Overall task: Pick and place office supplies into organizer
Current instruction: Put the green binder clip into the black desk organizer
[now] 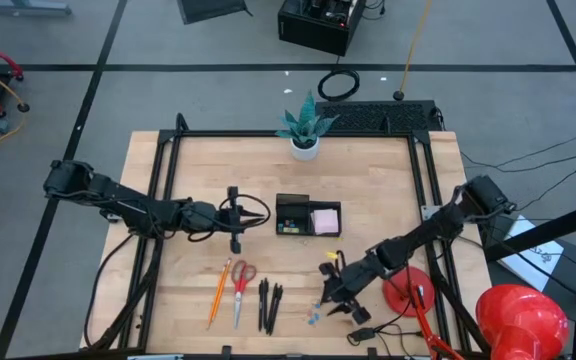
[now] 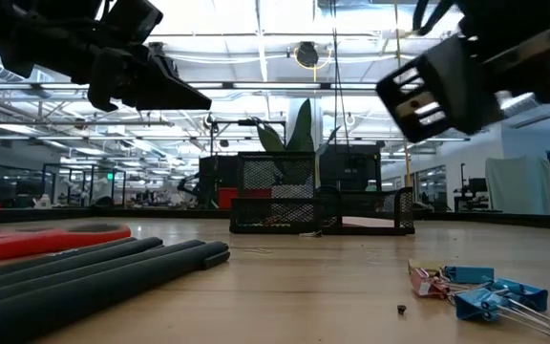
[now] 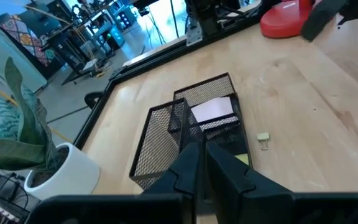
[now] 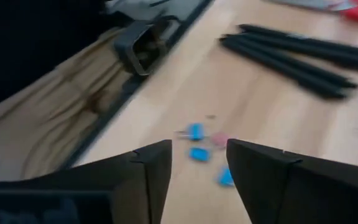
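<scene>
We hold our left end effector (image 1: 236, 222) above the tabletop (image 1: 368, 190) just left of the organizer (image 1: 308, 216), fingers nearly together and empty. The orange pencil (image 1: 218, 293), red-handled scissors (image 1: 240, 290) and four black pens (image 1: 269, 305) lie in a row along the near edge, untouched. To their right, our right end effector (image 4: 199, 163) hangs over the small blue clips (image 4: 196, 132), jaws parted and empty. We judge the clip pick is next: we should centre on one clip, descend squarely and close only once both fingers bracket it. The organizer's mesh compartments hold the pink sticky-note pad (image 1: 326, 220); a tiny yellow piece (image 3: 263, 140) lies just outside.
</scene>
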Motion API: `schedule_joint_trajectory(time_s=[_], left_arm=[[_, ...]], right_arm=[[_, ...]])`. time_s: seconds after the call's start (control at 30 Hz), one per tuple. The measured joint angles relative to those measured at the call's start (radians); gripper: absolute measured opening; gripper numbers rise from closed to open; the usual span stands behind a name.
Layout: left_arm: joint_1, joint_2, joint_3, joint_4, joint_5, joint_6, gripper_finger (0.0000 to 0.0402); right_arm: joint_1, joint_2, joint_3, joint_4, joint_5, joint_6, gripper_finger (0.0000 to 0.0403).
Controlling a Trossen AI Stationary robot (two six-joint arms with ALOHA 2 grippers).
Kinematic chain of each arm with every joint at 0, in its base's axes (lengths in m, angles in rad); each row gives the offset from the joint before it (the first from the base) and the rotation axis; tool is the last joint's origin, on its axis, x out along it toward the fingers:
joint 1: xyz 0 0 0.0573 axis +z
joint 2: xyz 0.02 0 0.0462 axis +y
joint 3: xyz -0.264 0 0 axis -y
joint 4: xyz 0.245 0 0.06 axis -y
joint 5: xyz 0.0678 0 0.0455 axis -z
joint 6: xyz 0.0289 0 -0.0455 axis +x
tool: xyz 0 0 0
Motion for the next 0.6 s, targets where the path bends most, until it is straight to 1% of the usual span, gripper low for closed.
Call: schedule_joint_trajectory(time_s=[0.07,0.17,0.33,0.5,0.6], left_arm=[[0.0,0.0,0.0,0.0,0.005,-0.01,0.0037],[0.0,0.0,0.0,0.001,0.005,-0.026,0.0037],[0.0,0.0,0.0,0.003,0.005,-0.037,0.0037],[0.0,0.0,0.0,0.018,0.006,-0.036,0.0037],[0.0,0.0,0.0,0.018,0.006,-0.036,0.0037]], right_arm=[[0.022,0.0,0.0,-0.006,0.018,0.018,0.0154],[0.051,0.0,0.0,-0.021,0.095,0.008,0.0154],[0.034,0.0,-0.001,-0.044,0.211,0.016,0.0149],[0.018,0.001,-0.001,-0.044,0.213,-0.014,0.015],[0.01,0.025,-0.001,-0.034,0.21,-0.028,0.0149]])
